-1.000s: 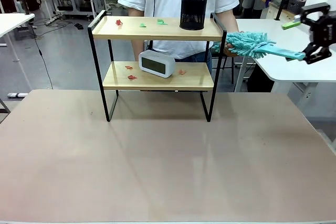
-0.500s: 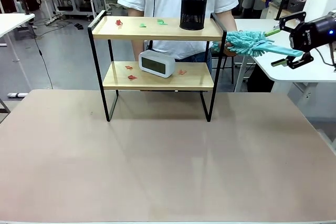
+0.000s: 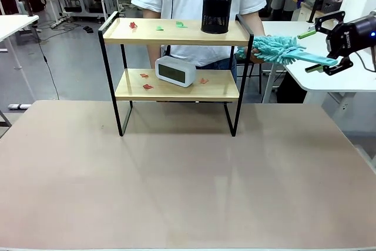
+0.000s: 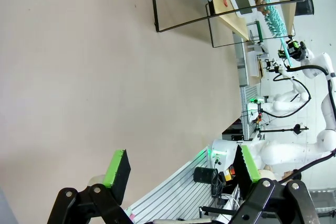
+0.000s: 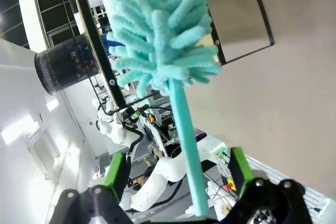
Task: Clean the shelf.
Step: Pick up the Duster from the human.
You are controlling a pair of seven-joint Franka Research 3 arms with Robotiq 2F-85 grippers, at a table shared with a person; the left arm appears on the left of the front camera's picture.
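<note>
Right gripper [image 3: 308,52]: spread wide off the table's [image 3: 176,174] far right corner, one finger on either side of the duster [image 3: 276,48] handle [image 5: 185,145]; we see no pinch yet.
Left gripper [image 4: 182,160]: spread, nothing between its fingers, well apart from the shelf.
Duster: a person's hand [image 3: 254,57] holds its fluffy head beside the shelf's right end.
Duster handling: we judge it light, with a soft head and a stiff, smooth handle (probably slippery). Clamp squarely on the handle, away from the fluff.
Shelf [image 3: 147,32]: stands near the table's far edge.
Shelf load: pen cup [image 3: 217,11] and paper scraps [image 3: 145,86] on the boards, clock [image 3: 175,71] below.
Shelf handling: likely light, so it may slide under hard strokes. Steady it by a side rail [image 3: 109,23].
</note>
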